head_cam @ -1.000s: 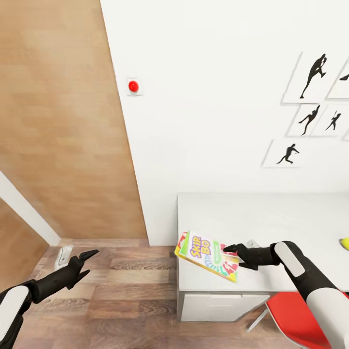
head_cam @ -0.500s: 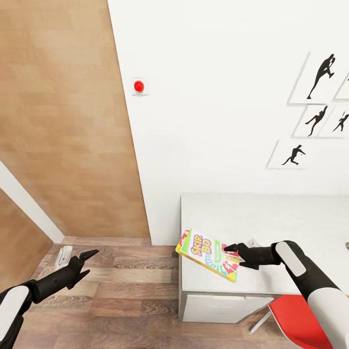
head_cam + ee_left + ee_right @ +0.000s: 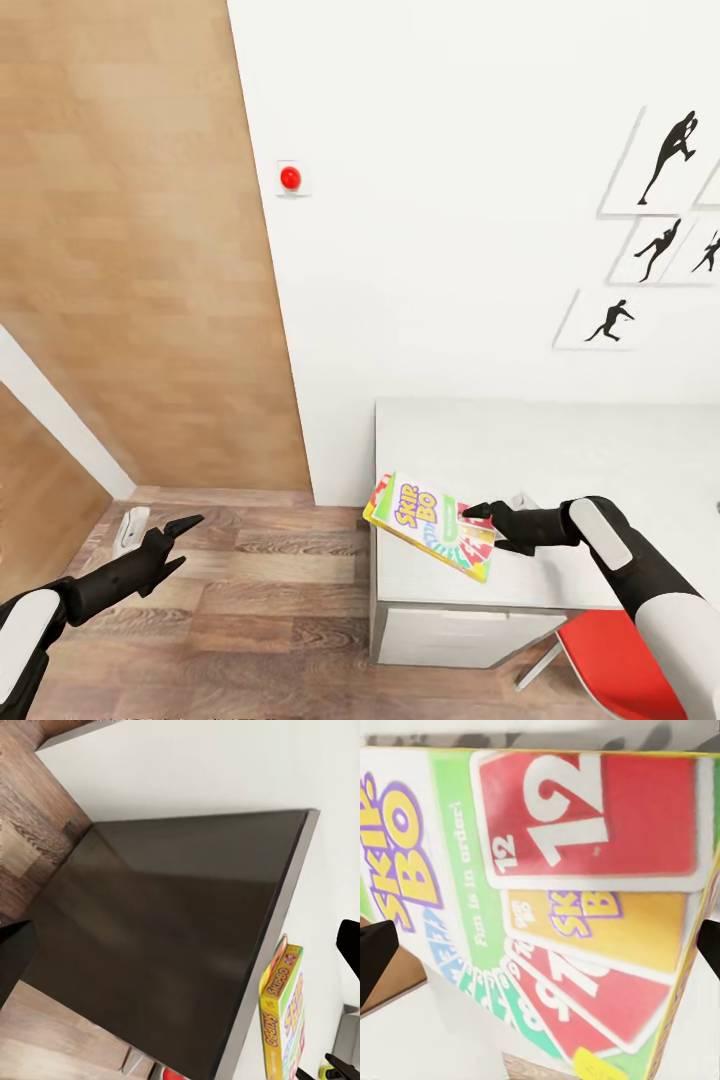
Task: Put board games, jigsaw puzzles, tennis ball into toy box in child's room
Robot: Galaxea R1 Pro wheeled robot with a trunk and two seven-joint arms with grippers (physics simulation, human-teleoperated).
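So far: right hand (image 3: 478, 516) pinches the SKIP-BO board game (image 3: 430, 526) over the desk (image 3: 560, 450) corner; left hand (image 3: 180, 528) spread, empty. Toy box unseen; delivery pending.

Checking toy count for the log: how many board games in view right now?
1. The SKIP-BO board game is held by the right gripper over the table's left end. Others may be out of frame.

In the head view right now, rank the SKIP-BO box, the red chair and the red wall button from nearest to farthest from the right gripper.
1. SKIP-BO box, held in the right gripper over the desk's corner.
2. Red chair, below the desk.
3. Red wall button, high on the wall.
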